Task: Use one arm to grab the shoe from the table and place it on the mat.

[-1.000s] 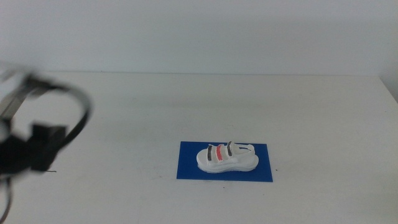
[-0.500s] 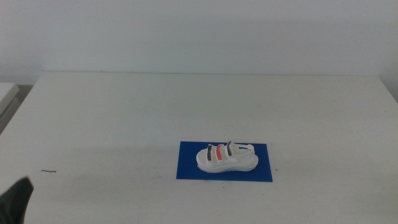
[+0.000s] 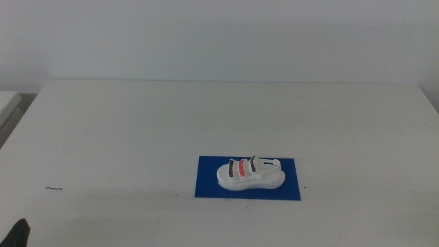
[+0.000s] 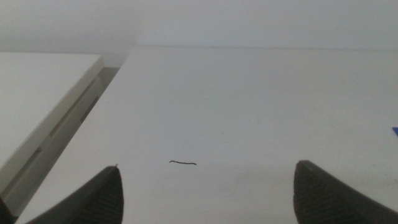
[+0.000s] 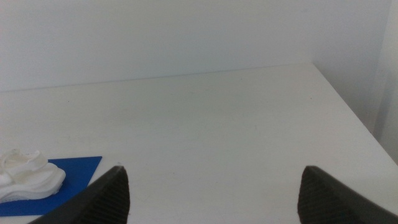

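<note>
The white sandal shoe [image 3: 250, 173] with two dark grey straps and one red strap lies on the deep blue mat [image 3: 208, 184] on the white table [image 3: 206, 116]. The shoe [image 5: 28, 174] and a corner of the mat [image 5: 74, 169] also show in the right wrist view. My left gripper [image 4: 208, 190] is open and empty above the table's left front part; only a dark tip of it [image 3: 19, 233] shows at the bottom left corner of the middle view. My right gripper [image 5: 214, 193] is open and empty, away from the shoe, and out of the middle view.
A tiny dark mark [image 3: 53, 189] lies on the table's left side, also in the left wrist view [image 4: 182, 163]. A second white surface [image 4: 37, 93] adjoins the table's left edge. The table's right edge [image 5: 348, 106] shows in the right wrist view.
The left arm has withdrawn from the left of the middle view toward the bottom left corner, leaving only a dark tip. The shoe and mat have not moved.
</note>
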Controlling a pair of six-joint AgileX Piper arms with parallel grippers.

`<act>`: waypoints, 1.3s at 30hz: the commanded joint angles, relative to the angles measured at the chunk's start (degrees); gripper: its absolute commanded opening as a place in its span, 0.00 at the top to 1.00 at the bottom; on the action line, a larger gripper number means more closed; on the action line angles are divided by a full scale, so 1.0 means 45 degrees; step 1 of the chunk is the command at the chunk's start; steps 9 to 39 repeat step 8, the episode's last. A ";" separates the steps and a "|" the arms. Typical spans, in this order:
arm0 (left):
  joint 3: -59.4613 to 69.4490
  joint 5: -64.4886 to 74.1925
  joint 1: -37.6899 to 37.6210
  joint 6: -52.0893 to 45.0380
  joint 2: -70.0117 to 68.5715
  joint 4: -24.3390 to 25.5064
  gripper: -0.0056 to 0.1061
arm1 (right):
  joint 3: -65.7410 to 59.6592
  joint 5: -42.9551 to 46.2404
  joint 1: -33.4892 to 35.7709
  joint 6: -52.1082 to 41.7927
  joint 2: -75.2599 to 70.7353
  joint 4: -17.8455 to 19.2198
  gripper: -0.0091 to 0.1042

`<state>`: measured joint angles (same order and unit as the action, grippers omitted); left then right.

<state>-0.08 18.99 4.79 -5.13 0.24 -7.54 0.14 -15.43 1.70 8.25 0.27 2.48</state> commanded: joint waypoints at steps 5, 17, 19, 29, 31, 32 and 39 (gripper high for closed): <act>0.0018 -0.0268 0.0005 -0.0249 -0.0053 -0.0048 0.11 | -0.0031 0.0086 -0.0027 -0.0077 -0.0060 0.0079 0.22; 0.0018 -0.0292 0.0005 -0.0249 -0.0053 -0.0014 0.11 | -0.0031 0.0086 -0.0027 -0.0077 -0.0060 0.0079 0.22; 0.0018 -0.0292 0.0005 -0.0249 -0.0053 -0.0014 0.11 | -0.0031 0.0086 -0.0027 -0.0077 -0.0060 0.0079 0.22; 0.0018 -0.0292 0.0005 -0.0249 -0.0053 -0.0014 0.11 | -0.0031 0.0086 -0.0027 -0.0077 -0.0060 0.0079 0.22; 0.0018 -0.0292 0.0005 -0.0249 -0.0053 -0.0014 0.11 | -0.0031 0.0086 -0.0027 -0.0077 -0.0060 0.0079 0.22; 0.0018 -0.0292 0.0005 -0.0249 -0.0053 -0.0014 0.11 | -0.0031 0.0086 -0.0027 -0.0077 -0.0060 0.0079 0.22; 0.0018 -0.0292 0.0005 -0.0249 -0.0053 -0.0014 0.11 | -0.0031 0.0086 -0.0027 -0.0077 -0.0060 0.0079 0.22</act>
